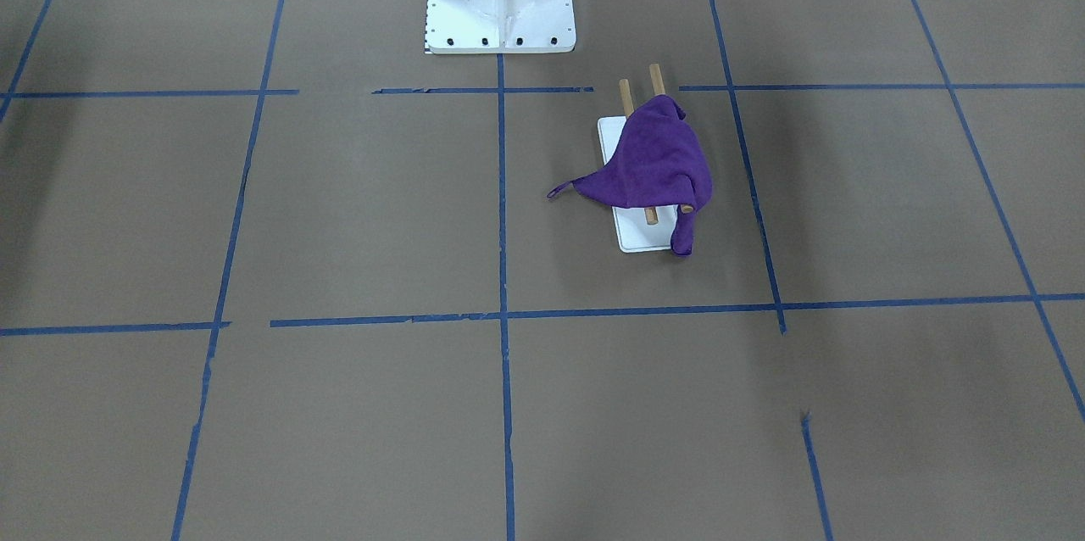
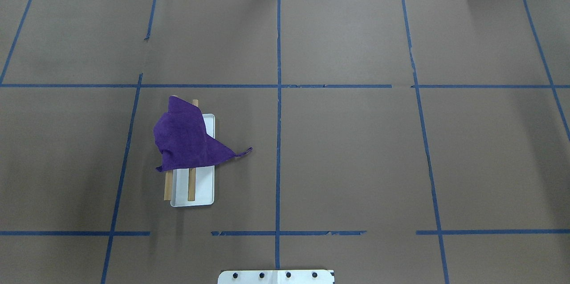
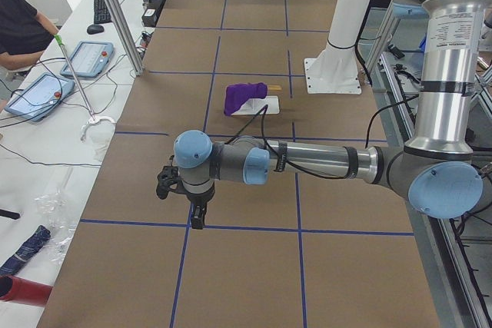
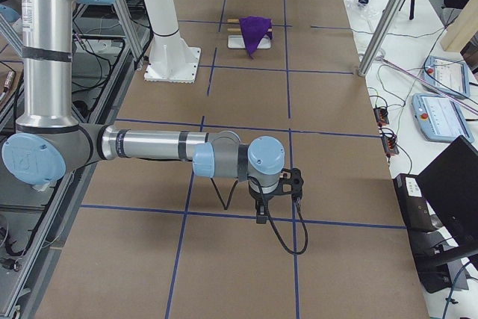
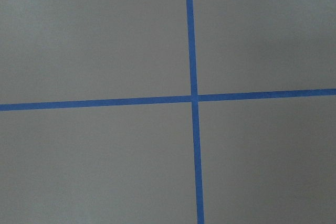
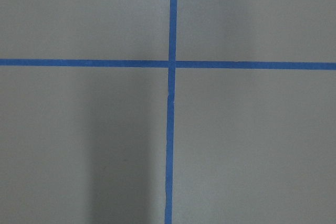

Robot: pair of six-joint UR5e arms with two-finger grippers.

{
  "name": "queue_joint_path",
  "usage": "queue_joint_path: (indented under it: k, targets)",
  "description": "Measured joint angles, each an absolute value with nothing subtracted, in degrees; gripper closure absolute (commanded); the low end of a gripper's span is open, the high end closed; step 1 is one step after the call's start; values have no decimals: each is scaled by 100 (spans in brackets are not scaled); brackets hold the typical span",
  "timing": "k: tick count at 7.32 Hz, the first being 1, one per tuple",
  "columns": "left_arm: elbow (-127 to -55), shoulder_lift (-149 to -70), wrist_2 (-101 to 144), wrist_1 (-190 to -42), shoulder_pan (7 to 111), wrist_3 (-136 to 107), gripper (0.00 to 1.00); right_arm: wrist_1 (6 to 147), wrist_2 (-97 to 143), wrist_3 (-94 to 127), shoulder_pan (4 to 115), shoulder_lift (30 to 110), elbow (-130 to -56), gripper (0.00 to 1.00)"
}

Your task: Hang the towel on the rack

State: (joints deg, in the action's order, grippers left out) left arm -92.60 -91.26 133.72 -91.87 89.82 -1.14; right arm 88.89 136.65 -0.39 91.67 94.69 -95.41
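**Purple towel lies over the rack, both hands well apart from it**

Our left hand [image 3: 198, 220] hangs well above the table [image 1: 339, 227], near a crossing of blue tape lines [image 5: 192, 97]. Our right hand [image 4: 261, 216] does the same at the other end of the table. Each hand shows only in a side view, and the wrist cameras show only table and tape. So we cannot tell how far open either one is. The towel [image 1: 661, 155] is in neither hand.

The towel is on the robot's left half of the table. It is draped across both wooden rods [image 1: 627, 96] of the rack [image 1: 640, 237]. It is deep purple, matte and crumpled, and the rod ends away from the robot poke out from under it. The ends toward the robot are bare. One corner with a small loop [image 2: 247, 151] stretches out toward the middle of the table, and another fold hangs beside the white base.

We judge the cloth to be light, soft and limp, not slippery. It would sag and fold when lifted. A good hold would be the loop corner or the bunched ridge on top. The rack looks light too, so a sideways pull on the towel could drag or tip it.
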Motion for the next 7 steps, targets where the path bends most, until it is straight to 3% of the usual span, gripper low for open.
queue_joint_path:
  k: [7]
  targets:
    - [-9244,-9158,13376,-9201,8982,-114,0,8780,13684,6,9173,9466,-9525,0]
